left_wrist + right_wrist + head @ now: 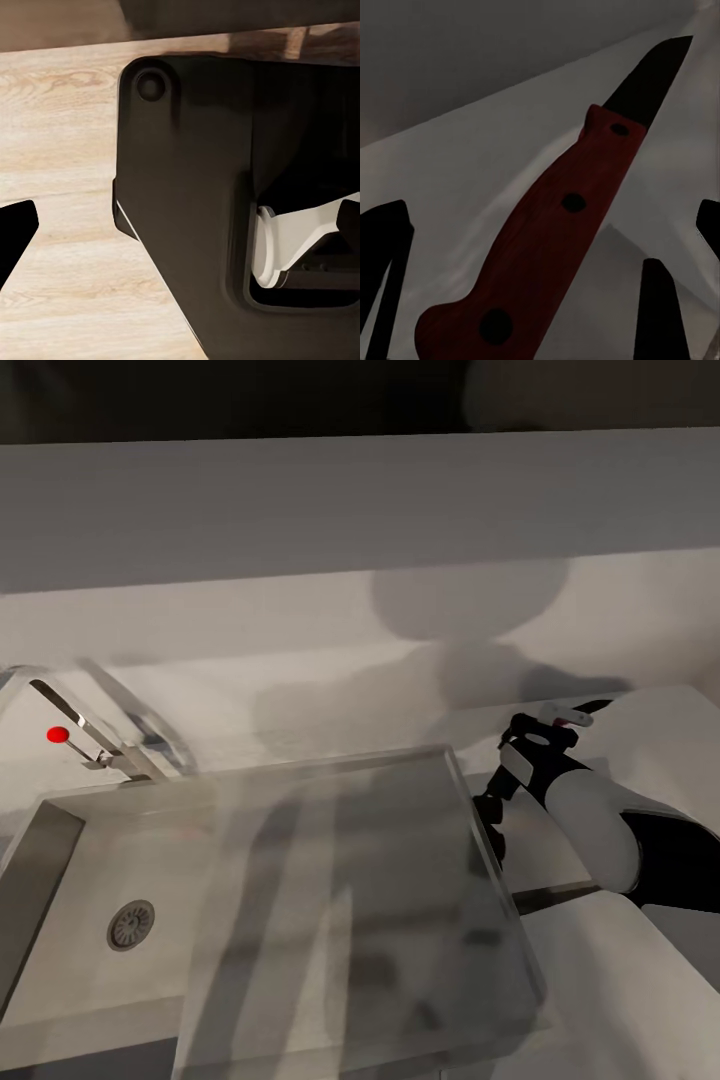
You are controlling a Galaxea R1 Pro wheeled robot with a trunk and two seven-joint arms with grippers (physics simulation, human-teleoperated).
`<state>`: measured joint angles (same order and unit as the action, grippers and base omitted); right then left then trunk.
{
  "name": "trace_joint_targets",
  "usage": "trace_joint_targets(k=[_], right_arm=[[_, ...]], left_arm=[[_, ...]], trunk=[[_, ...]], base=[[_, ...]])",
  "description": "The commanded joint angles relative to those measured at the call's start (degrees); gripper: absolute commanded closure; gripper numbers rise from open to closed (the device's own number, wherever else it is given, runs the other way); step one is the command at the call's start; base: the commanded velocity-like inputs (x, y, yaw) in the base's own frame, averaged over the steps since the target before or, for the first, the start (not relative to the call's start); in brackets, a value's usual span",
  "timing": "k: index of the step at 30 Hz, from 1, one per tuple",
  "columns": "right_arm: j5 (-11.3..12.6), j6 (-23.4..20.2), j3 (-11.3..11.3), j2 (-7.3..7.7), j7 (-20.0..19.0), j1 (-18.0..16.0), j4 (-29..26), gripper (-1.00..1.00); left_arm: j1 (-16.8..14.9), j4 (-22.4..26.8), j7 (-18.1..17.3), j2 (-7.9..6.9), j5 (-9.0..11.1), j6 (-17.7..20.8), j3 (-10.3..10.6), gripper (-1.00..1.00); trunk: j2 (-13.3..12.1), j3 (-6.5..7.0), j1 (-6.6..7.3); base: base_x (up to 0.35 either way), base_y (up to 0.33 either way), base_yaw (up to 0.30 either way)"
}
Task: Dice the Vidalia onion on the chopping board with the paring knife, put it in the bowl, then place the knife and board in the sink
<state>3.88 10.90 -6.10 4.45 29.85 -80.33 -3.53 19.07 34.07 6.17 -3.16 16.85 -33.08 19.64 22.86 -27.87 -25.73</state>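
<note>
One paring knife (562, 225) is being seen between the right pincer's open fingers, on the tabletop (650, 730) just beside the sink's far right corner. In the right wrist view the reddish handle, with three rivets, is lying between the dark fingers (656, 307), and the dark pointed blade is projecting past them. The pincer is being read as open, with its fingers clear of the handle on both sides.

One sink (60, 880) is being seen in the head view, with one round drain (131, 925) and one tap (95, 735) carrying one red knob (58, 735) at its far left corner. A flat, blurred, translucent rectangular shape is lying over the basin's right part; what it is cannot be told.

The left pincer's state cannot be told: dark housing and wooden flooring (60, 150) are being shown in the left wrist view.

Judgement: the knife is light, stiff and sharp-tipped, with a smooth handle likely slippery; it is best gripped mid-handle, well clear of the blade.
</note>
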Motion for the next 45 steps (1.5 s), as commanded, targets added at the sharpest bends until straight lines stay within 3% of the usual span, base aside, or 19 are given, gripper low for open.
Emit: trace_joint_targets(k=[1, 3, 4, 25, 45], right_arm=[[1.0, -0.1, -1.3, 0.01, -0.1, 0.0, 0.2, -1.0], [0.9, 0.0, -1.3, 0.03, 0.0, 0.0, 0.2, -1.0], [0.9, 0.0, -1.3, 0.03, 0.0, 0.0, 0.2, 1.0], [0.9, 0.0, -1.4, 0.38, 0.2, 0.0, 0.2, 1.0], [1.0, 0.0, -1.4, 0.3, 0.3, 0.0, 0.1, 1.0]], left_arm=[[0.0, 0.1, 0.6, -0.1, 0.2, -0.1, 0.5, -1.0], [0.0, 0.1, 0.6, -0.08, 0.2, -0.1, 0.5, -1.0], [0.0, 0.1, 0.6, -0.09, 0.2, -0.1, 0.5, -1.0], [0.0, -0.5, 0.6, -0.02, 0.2, -0.1, 0.5, -1.0], [0.0, -0.8, 0.6, 0.34, 0.2, -0.1, 0.5, -1.0]], trunk=[[0.1, -0.09, -0.06], [0.1, -0.09, -0.06], [0.1, -0.09, -0.06], [0.1, -0.03, -0.06], [0.1, 1.7, -0.06]], base=[[0.0, 0.0, 0.0], [0.0, 0.0, 0.0], [0.0, 0.0, 0.0], [0.0, 0.0, 0.0], [-0.011, 0.0, 0.0]])
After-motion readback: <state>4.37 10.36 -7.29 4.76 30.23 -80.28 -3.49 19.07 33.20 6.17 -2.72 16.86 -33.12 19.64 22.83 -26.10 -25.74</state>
